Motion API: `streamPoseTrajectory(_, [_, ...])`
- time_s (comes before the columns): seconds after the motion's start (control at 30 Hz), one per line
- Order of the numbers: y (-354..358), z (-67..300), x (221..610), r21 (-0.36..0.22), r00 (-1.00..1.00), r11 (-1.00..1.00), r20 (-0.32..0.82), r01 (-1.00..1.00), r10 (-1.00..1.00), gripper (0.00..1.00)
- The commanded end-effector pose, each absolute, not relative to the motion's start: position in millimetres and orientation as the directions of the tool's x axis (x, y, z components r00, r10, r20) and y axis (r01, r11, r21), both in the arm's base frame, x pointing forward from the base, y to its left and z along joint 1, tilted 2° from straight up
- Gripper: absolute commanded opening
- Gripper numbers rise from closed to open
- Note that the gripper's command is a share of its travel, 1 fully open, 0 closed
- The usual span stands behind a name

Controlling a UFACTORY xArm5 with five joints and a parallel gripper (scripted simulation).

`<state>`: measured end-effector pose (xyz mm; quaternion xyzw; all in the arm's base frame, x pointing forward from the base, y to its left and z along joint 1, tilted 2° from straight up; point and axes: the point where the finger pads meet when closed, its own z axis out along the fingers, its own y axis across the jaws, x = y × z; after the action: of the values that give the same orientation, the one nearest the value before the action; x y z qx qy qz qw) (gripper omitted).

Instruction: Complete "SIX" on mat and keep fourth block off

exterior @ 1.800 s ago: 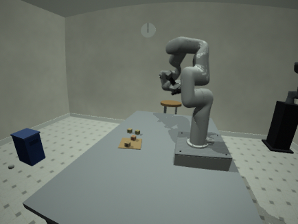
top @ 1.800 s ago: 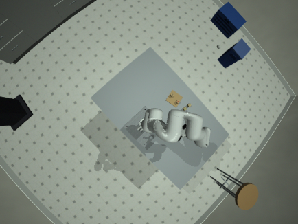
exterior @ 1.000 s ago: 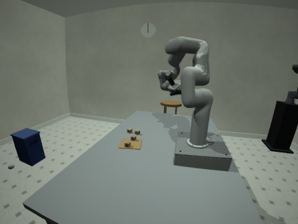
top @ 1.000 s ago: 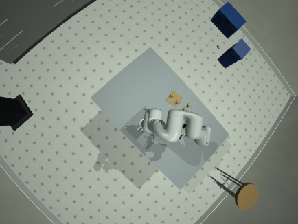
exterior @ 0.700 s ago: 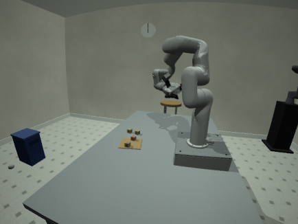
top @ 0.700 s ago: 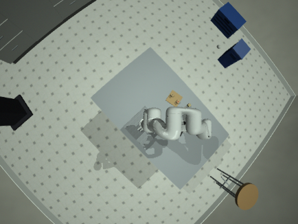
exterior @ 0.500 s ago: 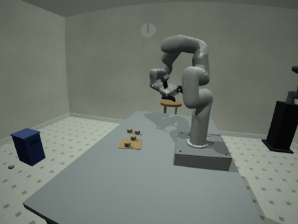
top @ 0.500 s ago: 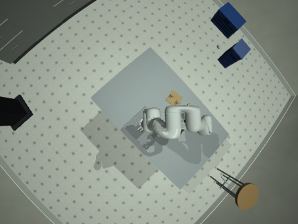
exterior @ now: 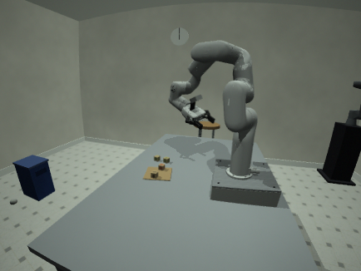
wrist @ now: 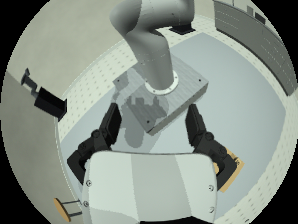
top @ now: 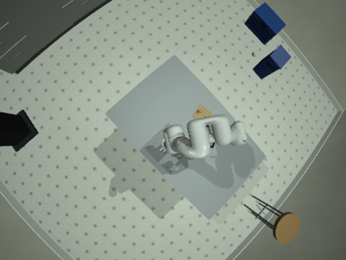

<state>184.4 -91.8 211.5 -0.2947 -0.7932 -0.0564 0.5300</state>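
Observation:
A tan mat [exterior: 165, 176] [top: 198, 115] lies on the grey table [exterior: 166, 224] to the left of the robot's base. Two small blocks lie on it, one [exterior: 161, 166] farther back and one [exterior: 154, 174] nearer the front. Two more blocks [exterior: 156, 158] [exterior: 166, 160] lie on the table just behind the mat. The letters are too small to read. My gripper [exterior: 200, 120] [wrist: 153, 111] is open and empty, high above the far end of the table and well away from the blocks. In the wrist view it [wrist: 230, 171] looks back at the arm's base, and an edge of the mat shows at the right.
The arm's square base plate [exterior: 245, 189] stands right of the mat. A round wooden stool [exterior: 209, 125] [top: 287, 227] stands beyond the table's far end. Two blue boxes [top: 265, 21] [top: 273, 61] and a black stand [exterior: 343, 151] are on the floor.

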Motion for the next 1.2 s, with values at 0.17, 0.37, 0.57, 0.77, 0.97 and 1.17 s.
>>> streamPoseTrajectory(0.17, [-77.3,188.2,226.0,-0.105,-0.500,0.914,0.810,0.391,0.307,1.00])
streamPoseTrajectory(0.37, [-65.4,177.4,251.3,-0.042,-0.617,0.957,0.756,0.286,0.217,1.00])
streamPoseTrajectory(0.57, [-52.2,169.6,274.2,0.007,-0.704,0.984,0.699,0.180,0.124,1.00])
streamPoseTrajectory(0.77, [-34.5,163.0,299.6,0.051,-0.779,0.997,0.627,0.051,0.008,1.00])
streamPoseTrajectory(0.97, [-17.3,159.1,320.4,0.080,-0.822,0.995,0.562,-0.062,-0.096,1.00])
streamPoseTrajectory(1.17, [7.9,156.3,345.7,0.104,-0.850,0.972,0.473,-0.210,-0.233,1.00])
